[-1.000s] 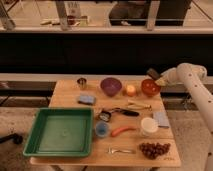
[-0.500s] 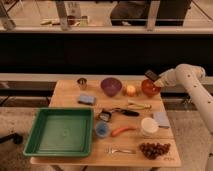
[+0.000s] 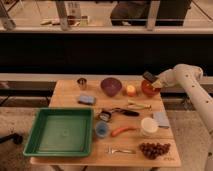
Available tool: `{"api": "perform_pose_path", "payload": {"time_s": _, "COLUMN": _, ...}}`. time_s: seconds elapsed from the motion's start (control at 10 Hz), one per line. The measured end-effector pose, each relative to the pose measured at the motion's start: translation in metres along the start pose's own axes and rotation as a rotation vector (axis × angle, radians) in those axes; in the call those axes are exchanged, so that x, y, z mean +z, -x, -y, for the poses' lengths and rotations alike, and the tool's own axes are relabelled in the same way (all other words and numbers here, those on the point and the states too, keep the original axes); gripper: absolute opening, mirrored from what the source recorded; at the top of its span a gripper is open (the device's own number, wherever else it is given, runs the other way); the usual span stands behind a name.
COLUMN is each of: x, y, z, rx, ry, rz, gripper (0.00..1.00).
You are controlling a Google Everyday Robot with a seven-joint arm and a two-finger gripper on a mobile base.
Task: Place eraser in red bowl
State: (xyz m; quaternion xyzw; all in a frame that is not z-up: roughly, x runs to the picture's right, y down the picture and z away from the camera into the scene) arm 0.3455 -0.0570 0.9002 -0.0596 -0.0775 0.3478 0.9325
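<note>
The red bowl stands at the back right of the wooden table, right of the purple bowl. My gripper reaches in from the right on its white arm and hangs just above the red bowl's far rim. It is shut on the eraser, a small dark block held in the air over the bowl.
A green tray fills the front left. Also on the table are a metal cup, a blue sponge, a yellow-orange ball, a pale grey-blue square, a white cup, a carrot, grapes and a fork.
My gripper with the eraser has moved a little left, from beside the red bowl's right edge to over the bowl.
</note>
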Motion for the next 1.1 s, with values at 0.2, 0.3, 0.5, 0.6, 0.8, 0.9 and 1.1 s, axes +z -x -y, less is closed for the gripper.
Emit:
{"api": "perform_pose_path", "payload": {"time_s": 0.2, "x": 0.003, "y": -0.003, "z": 0.0, "rx": 0.006, "ry": -0.002, "rz": -0.012, "gripper": 0.8}}
{"api": "perform_pose_path", "payload": {"time_s": 0.3, "x": 0.004, "y": -0.002, "z": 0.0, "rx": 0.007, "ry": -0.003, "rz": -0.014, "gripper": 0.8}}
{"api": "perform_pose_path", "payload": {"time_s": 0.5, "x": 0.006, "y": 0.001, "z": -0.001, "rx": 0.009, "ry": -0.005, "rz": -0.018, "gripper": 0.8}}
{"api": "perform_pose_path", "payload": {"time_s": 0.6, "x": 0.006, "y": 0.002, "z": -0.001, "rx": 0.01, "ry": -0.01, "rz": -0.018, "gripper": 0.8}}
{"api": "perform_pose_path", "payload": {"time_s": 0.8, "x": -0.006, "y": 0.016, "z": -0.004, "rx": 0.001, "ry": -0.047, "rz": 0.021, "gripper": 0.8}}
{"api": "perform_pose_path", "payload": {"time_s": 0.9, "x": -0.016, "y": 0.025, "z": -0.006, "rx": -0.01, "ry": -0.061, "rz": 0.046, "gripper": 0.8}}
{"api": "perform_pose_path", "payload": {"time_s": 1.1, "x": -0.051, "y": 0.058, "z": -0.012, "rx": -0.041, "ry": -0.089, "rz": 0.121, "gripper": 0.8}}
